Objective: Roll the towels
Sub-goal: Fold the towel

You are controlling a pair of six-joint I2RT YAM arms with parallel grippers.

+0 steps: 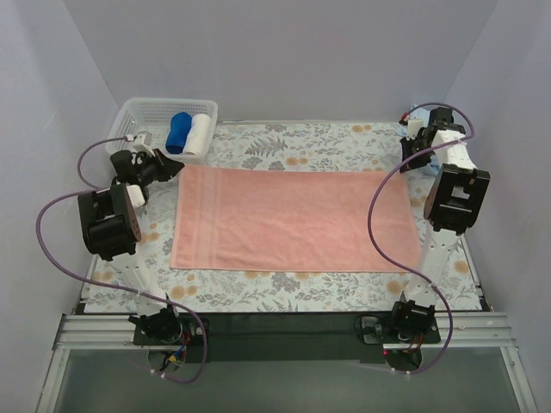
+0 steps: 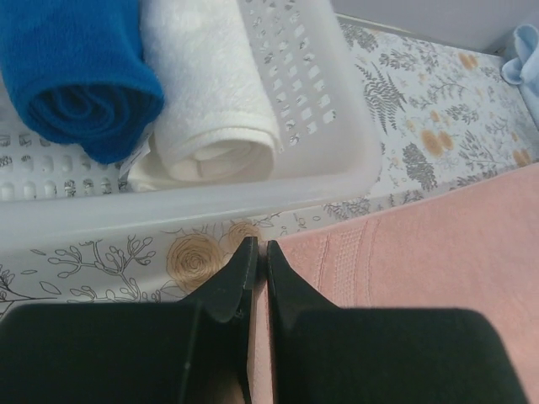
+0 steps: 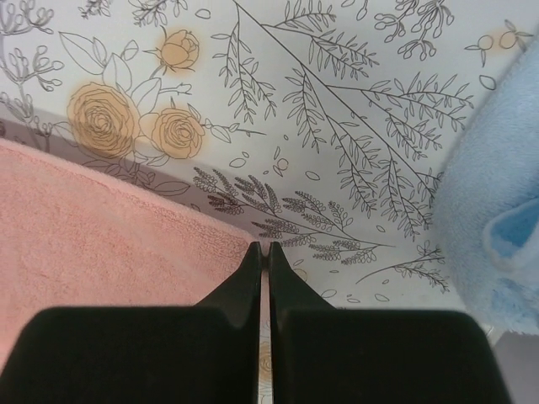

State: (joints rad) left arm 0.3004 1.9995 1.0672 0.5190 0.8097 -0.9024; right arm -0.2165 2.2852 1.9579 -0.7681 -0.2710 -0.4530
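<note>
Top view: the pink towel [image 1: 293,219] lies flat in the middle of the desk [image 1: 301,142], with the basket [image 1: 138,112] at the far-left corner.

Left wrist: the left jaws are clenched on the towel's far-left corner.

Right wrist: the right jaws are clenched on the far-right corner. The blue towel [image 3: 497,194], barely seen from above, is heaped close by.

If the jaws come down shut, they would likely bunch the terry.

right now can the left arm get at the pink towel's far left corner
Probably yes: the left gripper is already shut on that corner of the pink towel. The basket stands just beyond, out of the way. It need not open first.
</note>
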